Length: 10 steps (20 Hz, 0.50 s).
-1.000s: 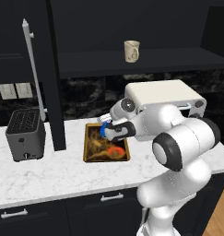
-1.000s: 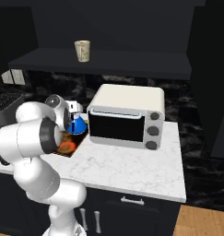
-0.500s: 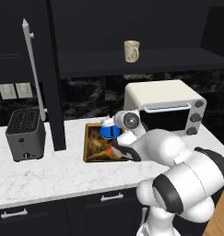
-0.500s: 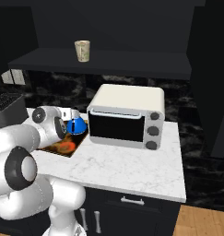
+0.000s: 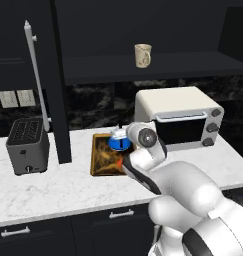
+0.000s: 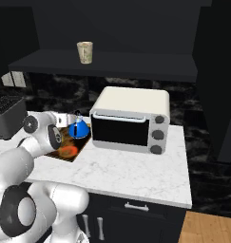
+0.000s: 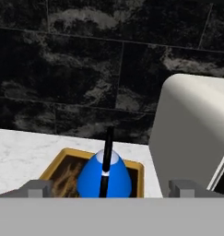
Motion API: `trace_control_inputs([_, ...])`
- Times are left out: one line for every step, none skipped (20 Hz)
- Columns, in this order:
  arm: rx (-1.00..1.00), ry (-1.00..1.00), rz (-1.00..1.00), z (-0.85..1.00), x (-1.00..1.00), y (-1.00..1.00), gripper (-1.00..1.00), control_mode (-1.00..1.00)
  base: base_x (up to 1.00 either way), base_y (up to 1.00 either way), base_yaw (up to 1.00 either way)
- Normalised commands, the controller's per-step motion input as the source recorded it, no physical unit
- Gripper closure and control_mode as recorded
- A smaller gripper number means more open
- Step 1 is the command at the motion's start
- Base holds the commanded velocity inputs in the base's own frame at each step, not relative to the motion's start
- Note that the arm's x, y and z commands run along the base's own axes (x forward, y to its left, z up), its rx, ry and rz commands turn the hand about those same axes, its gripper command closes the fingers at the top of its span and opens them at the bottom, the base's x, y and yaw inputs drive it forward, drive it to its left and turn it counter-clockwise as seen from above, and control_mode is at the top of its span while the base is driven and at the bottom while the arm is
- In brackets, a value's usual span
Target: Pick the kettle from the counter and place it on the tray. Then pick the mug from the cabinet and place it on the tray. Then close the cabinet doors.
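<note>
Left base view: the arm has drawn back since a second ago; the one kettle (image 5: 119,141) sits on the single tray (image 5: 99,165), so step one looks done.

Right base view: one mug (image 6: 84,52) waits on the cabinet (image 6: 136,66) shelf.

Hand view: the gripper (image 7: 109,188) is spread wide, released, fingers (image 7: 37,187) flanking the kettle.

No legible text, labels, brands, numbers or signs found. The mug (image 5: 142,55) on the cabinet shelf above the toaster oven (image 5: 179,118) carries a faint darker pattern, not readable as lettering. The tray (image 5: 104,155) left of the toaster oven bears a painted picture without visible writing. The toaster oven's three knobs show no readable markings.
</note>
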Motion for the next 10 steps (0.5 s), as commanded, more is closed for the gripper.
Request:
trace_control_inputs([0.0,0.1,0.0,0.81,-0.22,-0.03,-1.0,-1.0,0.0,0.0,0.0])
trace_control_inputs([0.02,0.14,0.0,0.84,-0.16,-0.04,-1.0,-1.0,0.0,0.0,0.0])
trace_control_inputs([0.03,0.14,0.0,0.83,-0.16,-0.04,-1.0,-1.0,0.0,0.0,0.0])
trace_control_inputs([0.02,0.15,0.0,0.81,-0.17,-0.04,-1.0,-1.0,0.0,0.0,0.0])
trace_control_inputs([0.03,0.18,0.0,0.78,-0.15,-0.04,-1.0,-1.0,0.0,0.0,0.0])
trace_control_inputs([0.03,0.18,0.0,0.74,-0.2,-0.03,-1.0,-1.0,0.0,0.0,0.0])
trace_control_inputs([0.03,0.18,0.0,0.7,-0.23,-0.02,-1.0,-1.0,0.0,0.0,0.0])
trace_control_inputs([0.03,0.15,0.0,0.67,-0.28,-0.04,-1.0,-1.0,0.0,0.0,0.0])
trace_control_inputs([0.02,0.14,0.0,0.66,-0.28,-0.05,-1.0,-1.0,0.0,0.0,0.0])
trace_control_inputs([0.0,0.09,0.0,0.65,-0.31,-0.06,-1.0,-1.0,0.0,0.0,0.0])
